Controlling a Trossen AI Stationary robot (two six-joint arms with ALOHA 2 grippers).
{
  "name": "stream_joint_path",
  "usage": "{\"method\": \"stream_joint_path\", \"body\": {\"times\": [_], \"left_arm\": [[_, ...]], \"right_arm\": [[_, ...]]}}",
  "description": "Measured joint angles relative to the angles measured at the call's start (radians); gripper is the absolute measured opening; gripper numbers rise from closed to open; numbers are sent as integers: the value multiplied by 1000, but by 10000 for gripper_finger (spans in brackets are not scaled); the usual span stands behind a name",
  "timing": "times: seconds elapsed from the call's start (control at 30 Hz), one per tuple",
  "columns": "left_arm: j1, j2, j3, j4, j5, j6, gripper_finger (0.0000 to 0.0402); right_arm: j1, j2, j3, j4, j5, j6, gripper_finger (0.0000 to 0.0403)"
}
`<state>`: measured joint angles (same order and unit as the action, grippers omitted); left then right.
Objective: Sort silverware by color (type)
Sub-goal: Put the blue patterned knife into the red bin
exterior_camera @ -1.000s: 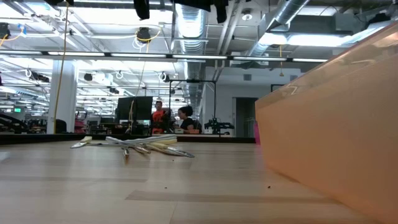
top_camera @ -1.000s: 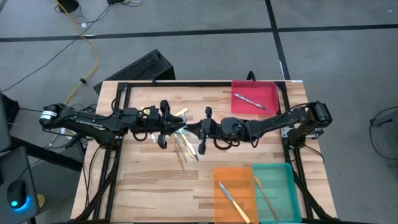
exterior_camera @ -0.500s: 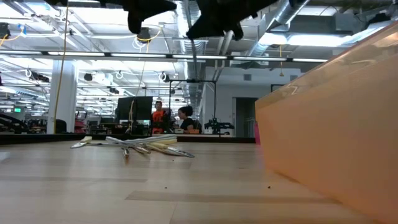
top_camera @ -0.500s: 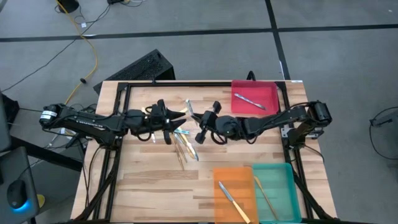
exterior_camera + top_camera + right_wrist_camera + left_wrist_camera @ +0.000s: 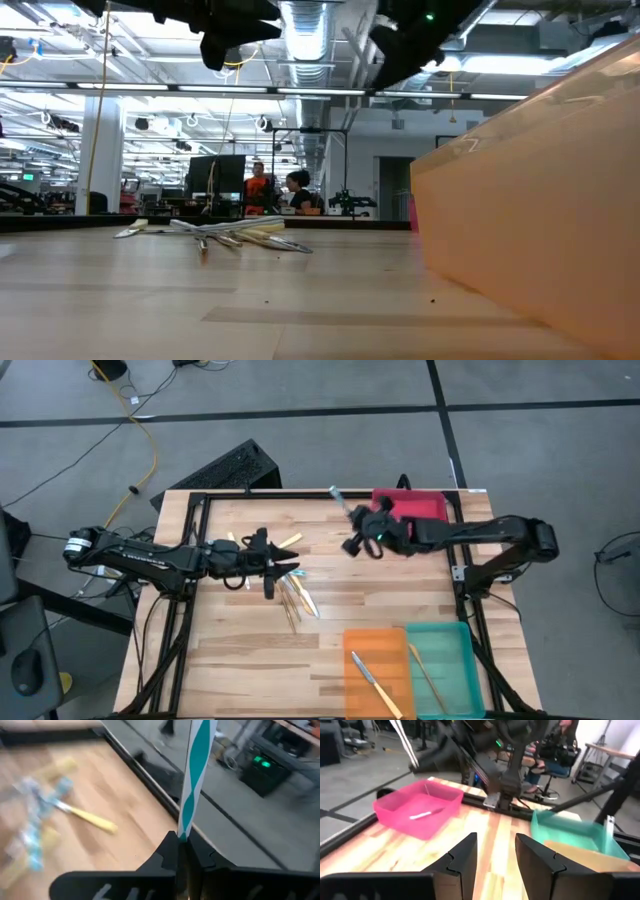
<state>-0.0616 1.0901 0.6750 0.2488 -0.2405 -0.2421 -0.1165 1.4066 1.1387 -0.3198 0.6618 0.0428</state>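
Observation:
The silverware lies in a loose pile at the table's middle, also seen low on the wood. My left gripper hangs just left of the pile, above the table; its fingers stand open with nothing between them. My right gripper is raised left of the red tray and is shut on a utensil with a light-blue striped handle. That utensil points toward the table's far edge. My right gripper pinches the striped utensil between its two shut fingers, at the lower end of the striped handle. The long rest of the utensil stands out beyond the fingertips, in line with the fingers. It is lifted clear of the table and slants up toward the far edge.
The red tray holds one utensil. An orange tray with one utensil and a teal tray with a tan piece stand at the near right. A yellow-handled piece lies by the left gripper. A black frame rims the far edge.
My right gripper has swung from beside the pile at the table's middle toward the far right, toward the red tray. It tipped from pointing down to a slant, carrying the striped utensil clear of the table. My left gripper has come down a little.

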Motion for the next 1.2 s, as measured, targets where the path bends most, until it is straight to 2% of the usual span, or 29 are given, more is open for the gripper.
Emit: {"method": "stream_joint_path", "body": {"times": [0.23, 0.53, 0.93, 1.2], "left_arm": [[0, 0, 0, -36, 0, -10, 116], [0, 0, 0, -51, -1, -29, 116], [0, 0, 0, -108, -9, -31, 116], [0, 0, 0, -164, -9, -32, 116]], "right_arm": [[-182, -67, 0, -274, 28, -97, 20], [-380, -27, -1, -521, 25, -117, 20], [-444, 139, -1, -595, 17, -246, 20], [-497, 167, -42, -639, -91, -262, 20]]}}
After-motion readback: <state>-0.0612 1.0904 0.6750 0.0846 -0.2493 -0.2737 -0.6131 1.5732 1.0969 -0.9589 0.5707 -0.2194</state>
